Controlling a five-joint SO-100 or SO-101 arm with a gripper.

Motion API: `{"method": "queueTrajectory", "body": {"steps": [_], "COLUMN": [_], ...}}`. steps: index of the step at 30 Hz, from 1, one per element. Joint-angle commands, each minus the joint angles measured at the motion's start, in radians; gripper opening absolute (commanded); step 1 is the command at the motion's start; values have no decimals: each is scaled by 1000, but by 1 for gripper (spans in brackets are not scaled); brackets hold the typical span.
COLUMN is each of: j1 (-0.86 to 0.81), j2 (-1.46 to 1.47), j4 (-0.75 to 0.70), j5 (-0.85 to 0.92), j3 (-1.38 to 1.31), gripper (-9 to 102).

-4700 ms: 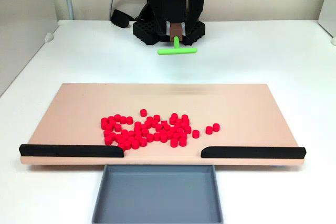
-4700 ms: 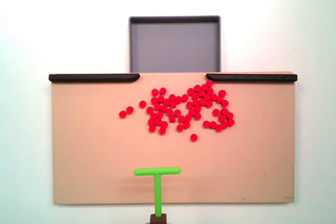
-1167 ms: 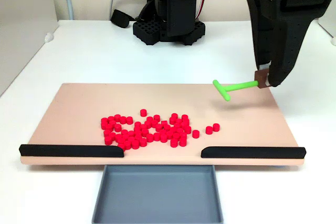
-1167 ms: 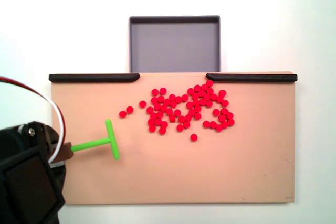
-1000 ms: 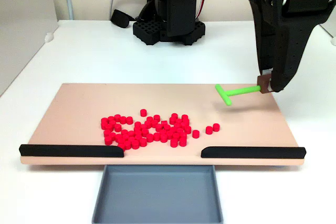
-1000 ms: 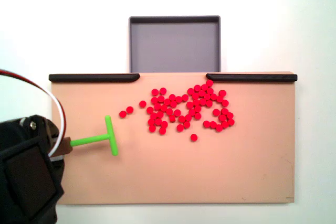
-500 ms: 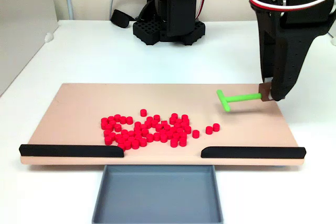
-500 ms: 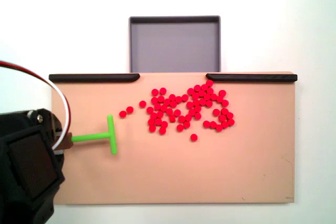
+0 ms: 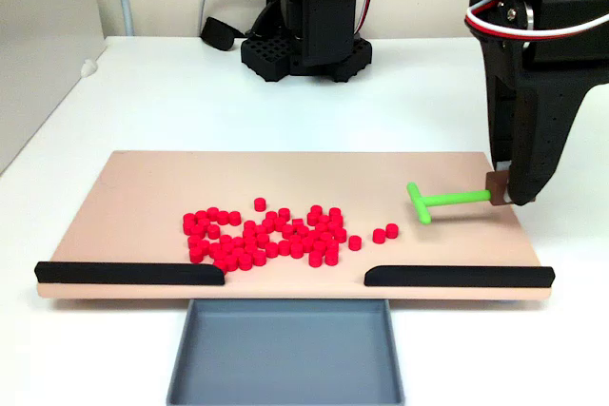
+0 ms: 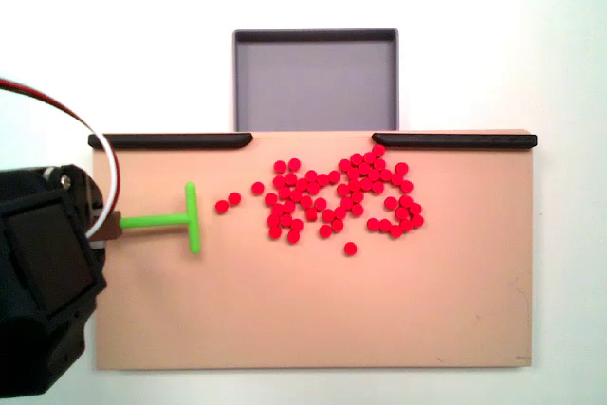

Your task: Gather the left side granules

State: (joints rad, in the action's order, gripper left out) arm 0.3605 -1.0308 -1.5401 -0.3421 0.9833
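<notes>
Now my gripper (image 10: 112, 226) is clamped on the green pusher (image 10: 180, 219), red pellets (image 10: 332, 198) at its 3 o'clock on the board (image 10: 285, 329); a fast sweep could scatter them past the rails.

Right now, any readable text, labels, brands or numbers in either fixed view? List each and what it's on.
None readable.
Peach rectangular board: plain, no print.
Grey rectangular tray: unmarked.
Two black rails along the board's edge: no lettering.
Small red cylindrical granules: unmarked.
Green T-shaped tool: no marking.
Black arm housing and black perforated base: no label can be made out.
</notes>
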Motion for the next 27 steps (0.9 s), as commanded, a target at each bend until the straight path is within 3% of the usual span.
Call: {"method": "queueTrajectory", "body": {"steps": [1, 27], "j1": [3, -25], "j2": [-5, 32], "j4": [5, 6], "j5": [-8, 2], "j3": [-34, -34], "gripper": [0, 0]}}
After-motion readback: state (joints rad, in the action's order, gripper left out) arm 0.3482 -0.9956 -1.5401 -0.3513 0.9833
